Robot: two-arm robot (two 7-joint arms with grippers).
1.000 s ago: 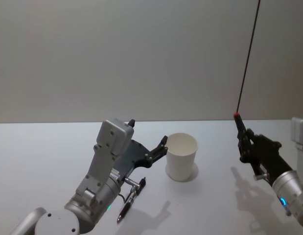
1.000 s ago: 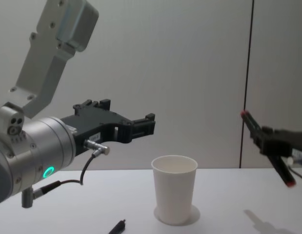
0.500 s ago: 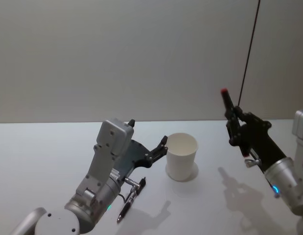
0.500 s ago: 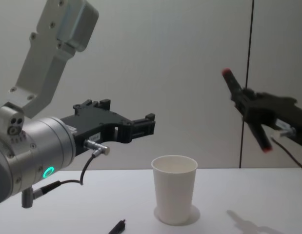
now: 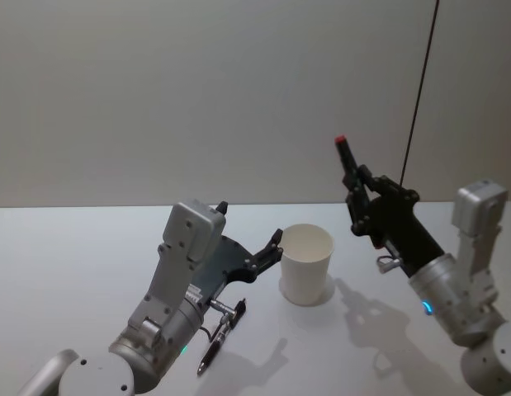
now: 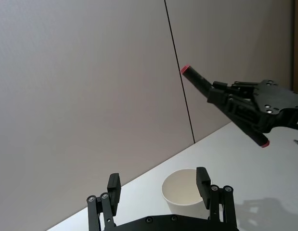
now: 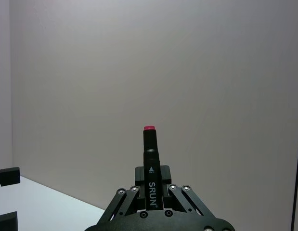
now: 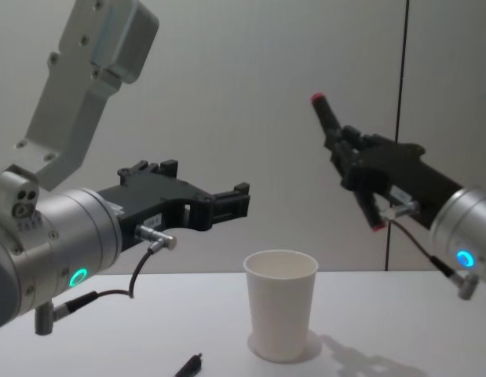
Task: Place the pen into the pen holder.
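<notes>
The pen (image 5: 347, 165) is black with red ends and is held nearly upright, slightly tilted, in my right gripper (image 5: 366, 210), which is shut on its middle. It hangs in the air above and to the right of the pen holder (image 5: 305, 264), a plain white paper cup standing upright on the table. The chest view shows the pen (image 8: 327, 118) in the right gripper (image 8: 356, 169), higher than the cup (image 8: 280, 310) and to its right. My left gripper (image 5: 249, 224) hovers open just left of the cup, holding nothing. In the left wrist view the cup (image 6: 182, 190) sits beyond the open fingers (image 6: 202, 175).
A second dark pen (image 5: 215, 340) lies on the white table (image 5: 65, 272) beside my left arm, in front and to the left of the cup. A grey wall with a thin dark vertical line (image 5: 418, 107) stands behind the table.
My right gripper has carried the pen up and leftward, from the far right to near the cup. The left arm, the cup and the pen on the table have not moved.
</notes>
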